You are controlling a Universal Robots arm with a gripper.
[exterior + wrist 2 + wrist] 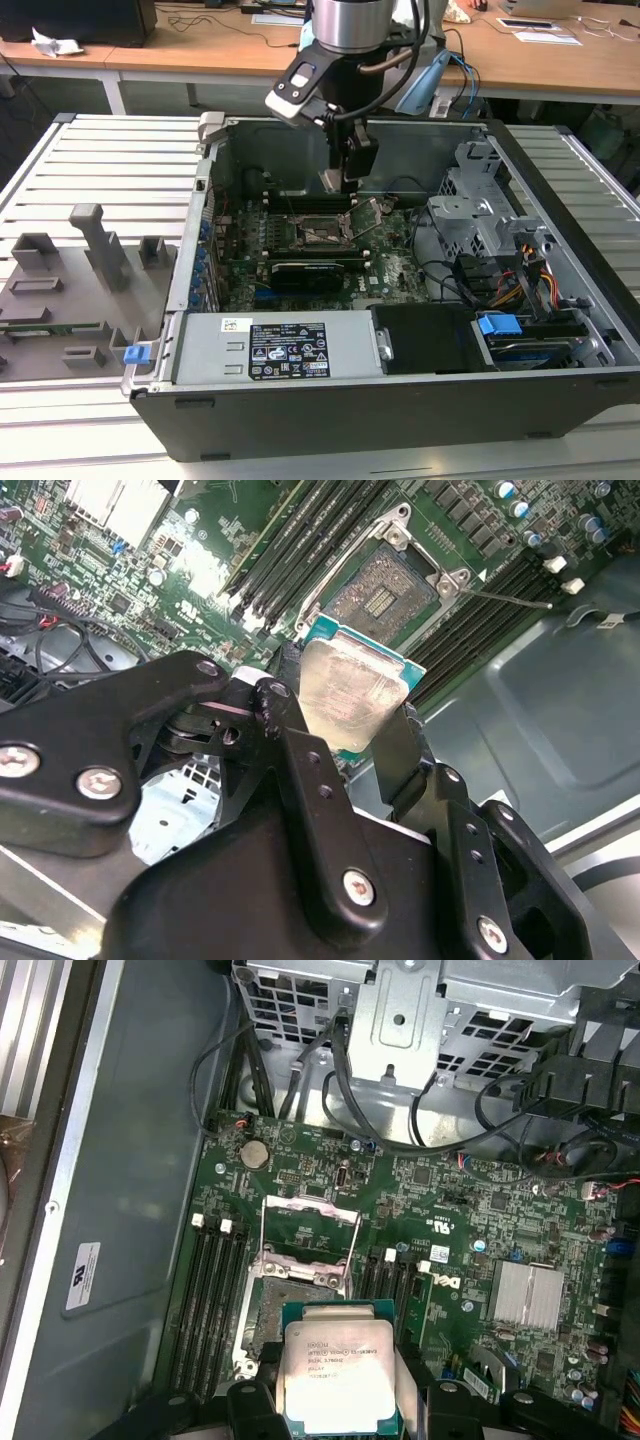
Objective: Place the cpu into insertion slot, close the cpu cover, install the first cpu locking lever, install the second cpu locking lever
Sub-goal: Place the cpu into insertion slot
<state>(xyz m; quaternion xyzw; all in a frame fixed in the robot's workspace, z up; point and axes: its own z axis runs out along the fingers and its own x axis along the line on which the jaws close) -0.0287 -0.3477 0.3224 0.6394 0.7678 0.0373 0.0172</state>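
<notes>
While my gripper point(343, 182) hangs tip-down inside the open pc case point(400, 410), its fingers point(402, 748) are open most of the way. They're clamped on two opposite edges of the cpu point(350, 695), nothing else held.

Cpu is square, so no real long axis. Silver metal top faces up twd both wrist cams, green substrate edge peeks out under it, underside twd the motherboard point(450, 1210). Printed top shows in the first wrist view, cpu point(340, 1375) sitting flat-on to that cam.

Rel. to gripper: chip sits right at the fingertips, btwn the two black fingers, gripper body above it. In the exterior view the cpu point(331, 180) is a small silver bit at the tips, clear above the board. Can't tell if it's dead level.

Insertion slot point(300, 1305) is uncovered w/ no chip in it, pin field visible in the second wrist view point(385, 592). Cpu isn't touching it: held apart, near one side of the slot in both wrist views.

Cpu cover point(310, 1208) stands flipped up at the slot edge on the drive-cage side, board visible thru its window. In the exterior view the cover point(368, 211) is on the slot's point(322, 233) right.

Thin metal lever point(515, 601) sticks out sideways from the socket corner. Memory slots point(300, 550) flank the socket on both sides.
</notes>
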